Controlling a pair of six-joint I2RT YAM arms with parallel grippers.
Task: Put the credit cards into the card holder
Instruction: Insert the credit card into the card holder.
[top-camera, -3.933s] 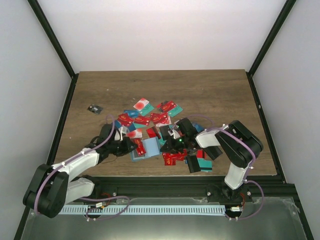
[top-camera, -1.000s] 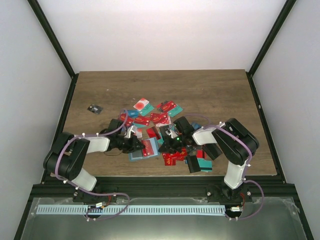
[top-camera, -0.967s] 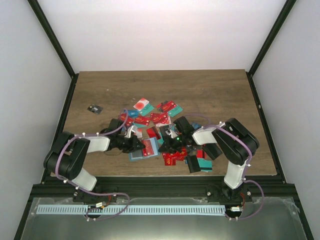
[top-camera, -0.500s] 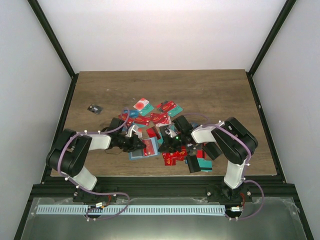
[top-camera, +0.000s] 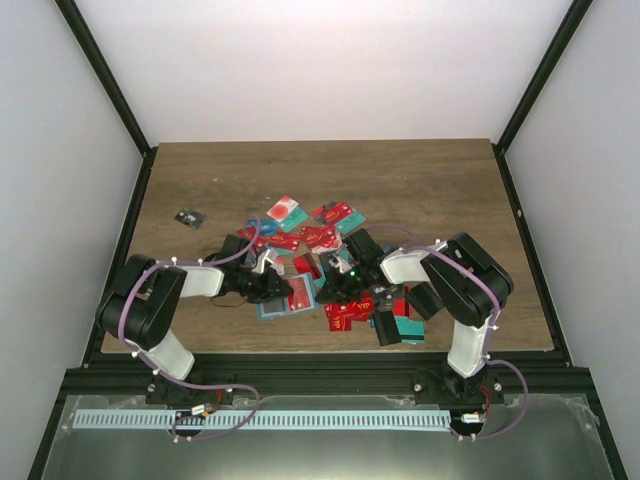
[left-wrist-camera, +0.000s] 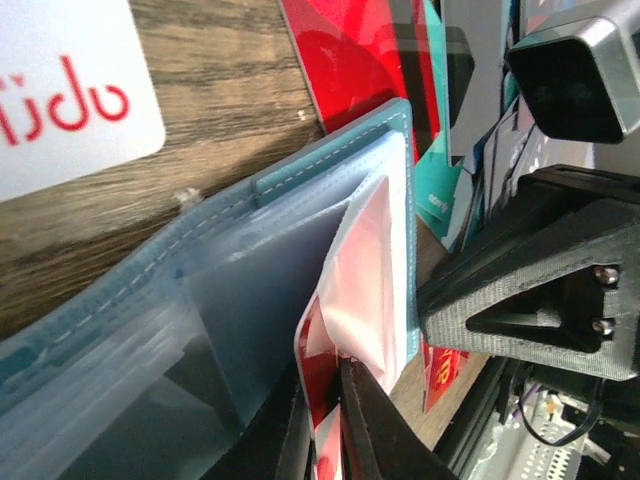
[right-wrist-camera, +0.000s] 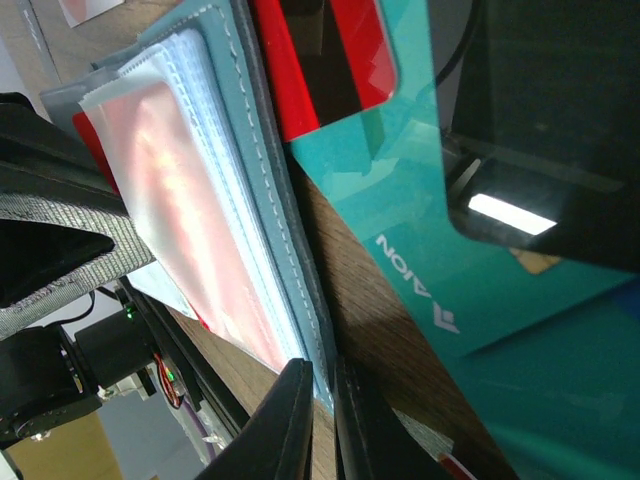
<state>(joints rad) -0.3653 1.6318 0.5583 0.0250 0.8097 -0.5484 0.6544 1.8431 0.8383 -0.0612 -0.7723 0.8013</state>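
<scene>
Top external view puts the card holder (top-camera: 272, 309) open on the counter (top-camera: 430, 180), at the near edge of the scattered credit cards (top-camera: 322, 236), with an arm on either side. The left tool (top-camera: 286, 290) meets it from 9 o'clock, the right tool (top-camera: 329, 291) from 3 o'clock. On the left wrist view we see the left tool drawn narrow, pinching a red card (left-wrist-camera: 318, 375) whose leading half already sits inside a clear pocket (left-wrist-camera: 375, 250). The pocket runs toward 12 o'clock from the fingertips and the card's long axis lies along that line, so we judge the push must go straight on. The right wrist view shows the right tool likewise narrow, nipped onto the holder's stitched teal edge, apparently to steady it. Against the picture of nearly four seconds ago, the left arm has folded its elbow in and carried its tool toward 3 o'clock, onto the holder. The right tool has barely shifted.
</scene>
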